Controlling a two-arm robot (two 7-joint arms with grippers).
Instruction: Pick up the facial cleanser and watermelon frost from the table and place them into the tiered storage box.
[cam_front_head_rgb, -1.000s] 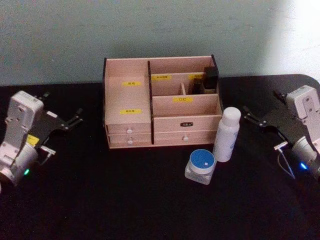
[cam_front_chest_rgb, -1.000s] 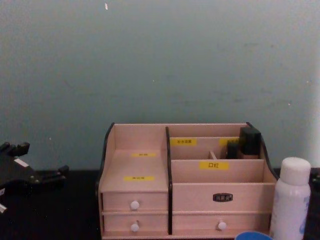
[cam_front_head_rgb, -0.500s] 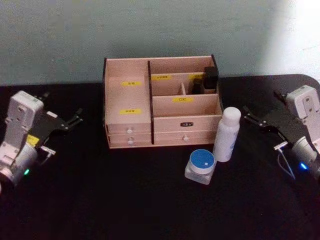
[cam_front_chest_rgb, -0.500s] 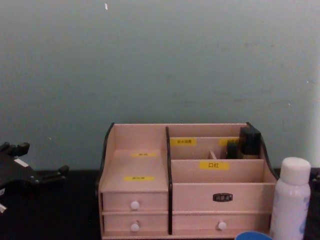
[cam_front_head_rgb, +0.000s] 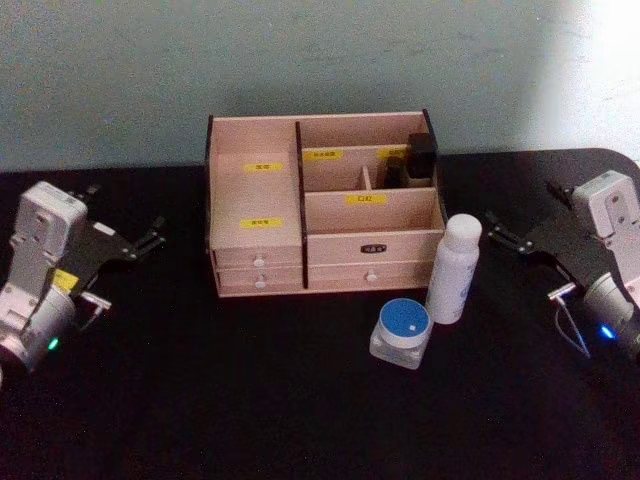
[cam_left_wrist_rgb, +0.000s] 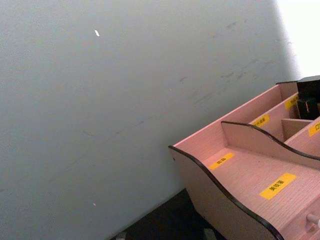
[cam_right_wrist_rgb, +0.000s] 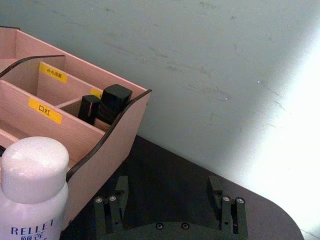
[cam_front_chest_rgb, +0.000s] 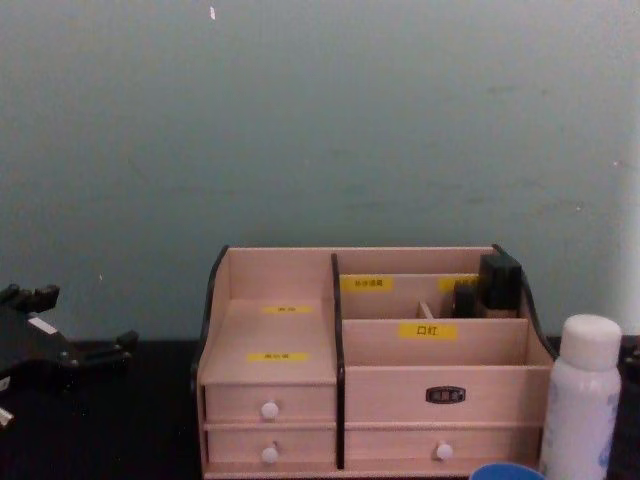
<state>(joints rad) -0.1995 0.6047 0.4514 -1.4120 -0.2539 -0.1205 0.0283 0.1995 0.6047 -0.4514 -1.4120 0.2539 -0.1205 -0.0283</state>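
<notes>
The tiered storage box (cam_front_head_rgb: 258, 215), pinkish wood with yellow labels and white-knobbed drawers, stands at the back centre of the black table. A white bottle, the facial cleanser (cam_front_head_rgb: 453, 268), stands upright just off the box's front right corner. In front of it sits a small clear jar with a blue lid, the watermelon frost (cam_front_head_rgb: 402, 332). My right gripper (cam_front_head_rgb: 496, 231) hovers open to the right of the bottle, apart from it; its fingers (cam_right_wrist_rgb: 114, 206) spread wide in the right wrist view. My left gripper (cam_front_head_rgb: 156, 232) is open at the far left, clear of the box.
Dark lipstick-like items (cam_front_head_rgb: 420, 155) fill the box's back right compartment. A pale green wall (cam_front_chest_rgb: 320, 120) rises right behind the box. The black tabletop (cam_front_head_rgb: 250, 400) stretches in front of the box and the jar.
</notes>
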